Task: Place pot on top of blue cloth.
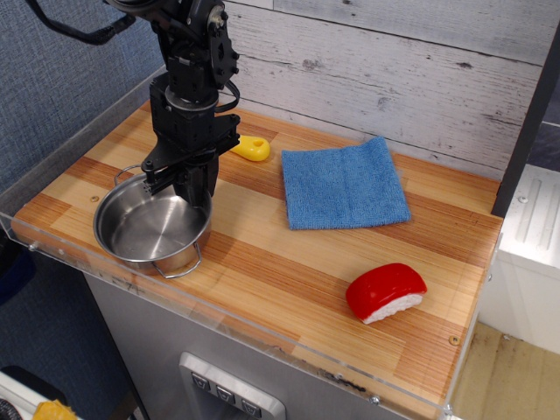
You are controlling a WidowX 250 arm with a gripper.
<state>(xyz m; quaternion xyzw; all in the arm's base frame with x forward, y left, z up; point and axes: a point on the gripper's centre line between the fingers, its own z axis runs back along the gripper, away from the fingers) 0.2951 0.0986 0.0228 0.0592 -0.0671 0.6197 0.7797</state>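
Note:
The shiny steel pot (144, 232) with wire loop handles is at the front left of the wooden tabletop. It looks slightly raised and reaches towards the table's front edge. My black gripper (181, 185) comes down from above and is shut on the pot's far right rim, with one finger inside the bowl. The blue cloth (344, 184) lies flat and bare at the back middle of the table, well to the right of the pot and gripper.
A small yellow object (253, 149) lies just right of the gripper, between it and the cloth. A red and white toy (385, 291) sits at the front right. A clear plastic rim (262, 341) edges the table. A plank wall stands behind.

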